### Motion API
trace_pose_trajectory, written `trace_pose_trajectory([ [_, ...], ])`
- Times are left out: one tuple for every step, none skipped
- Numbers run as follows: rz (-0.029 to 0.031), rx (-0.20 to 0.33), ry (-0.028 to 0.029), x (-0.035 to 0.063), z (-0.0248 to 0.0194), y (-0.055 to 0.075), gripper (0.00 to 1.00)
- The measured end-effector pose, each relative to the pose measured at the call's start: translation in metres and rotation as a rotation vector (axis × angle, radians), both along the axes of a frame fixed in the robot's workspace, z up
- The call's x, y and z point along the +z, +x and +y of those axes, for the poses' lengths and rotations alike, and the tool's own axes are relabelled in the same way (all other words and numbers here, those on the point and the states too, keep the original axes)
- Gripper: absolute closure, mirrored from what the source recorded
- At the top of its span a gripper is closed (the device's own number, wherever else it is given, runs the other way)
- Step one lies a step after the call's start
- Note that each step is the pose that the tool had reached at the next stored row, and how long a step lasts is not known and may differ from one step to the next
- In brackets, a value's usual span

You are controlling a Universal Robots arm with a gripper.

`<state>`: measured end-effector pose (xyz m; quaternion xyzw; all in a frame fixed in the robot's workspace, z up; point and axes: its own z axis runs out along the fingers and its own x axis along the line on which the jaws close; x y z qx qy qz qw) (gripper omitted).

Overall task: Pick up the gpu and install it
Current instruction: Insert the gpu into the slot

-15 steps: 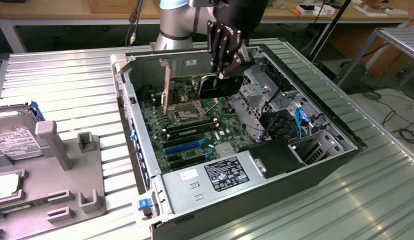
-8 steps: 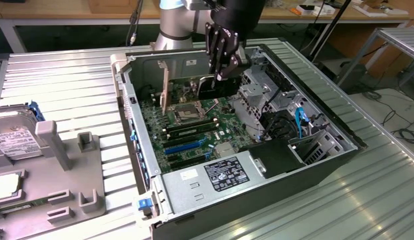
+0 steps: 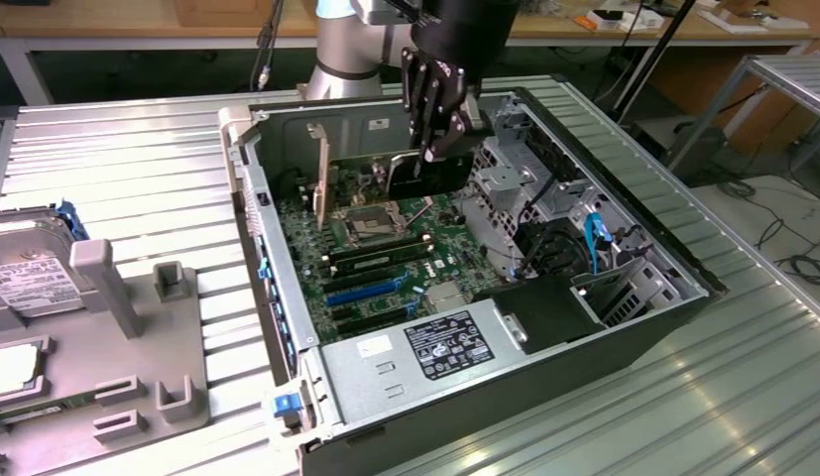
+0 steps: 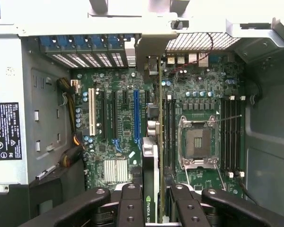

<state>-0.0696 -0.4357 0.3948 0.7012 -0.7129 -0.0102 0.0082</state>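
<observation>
Hand [image 3: 433, 149] grips gpu [image 3: 443, 171] upright over motherboard [image 3: 383, 243]

A silver-grey arm [image 3: 341, 45] with a pale blue band at its joint carries a black wrist section above the case [image 3: 271, 297]. The gripper [image 3: 433, 127] is black, with jointed, ribbed fingers [image 4: 132, 208] whose broad links show round screw holes and matte plastic faces
</observation>
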Motion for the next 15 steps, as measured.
trace_pose_trajectory([
  [-0.0004,0.0,0.0,-0.0003,0.0002,-0.0004,0.73],
  [-0.0007,0.0,0.0,-0.0005,0.0004,-0.0006,0.73],
  [-0.0012,0.0,0.0,-0.0009,0.0006,-0.001,0.73],
  [-0.0012,0.0,-0.0001,-0.0009,0.0006,-0.001,0.73],
  [-0.0012,0.0,-0.0002,-0.0009,0.0006,-0.001,0.73],
  [-0.0013,0.0,-0.0001,-0.0009,0.0006,-0.001,0.73],
  [-0.0013,0.0,-0.0001,-0.0009,0.0006,-0.001,0.73],
  [-0.0013,0.0,-0.0001,-0.0009,0.0006,-0.001,0.73],
  [-0.0013,0.0,0.0,-0.0009,0.0006,-0.001,0.73],
  [-0.0013,0.0,0.0,-0.0009,0.0006,-0.001,0.73],
  [-0.0013,0.0,-0.0001,-0.0009,0.0006,-0.001,0.73],
  [-0.0013,0.0,-0.0001,-0.0009,0.0006,-0.001,0.73],
  [-0.0013,0.0,0.0,-0.0009,0.0006,-0.001,0.73],
  [-0.0013,0.0,0.0,-0.0011,0.0006,-0.001,0.73],
  [-0.0014,0.0,0.0002,-0.0016,0.0007,-0.001,0.73],
])
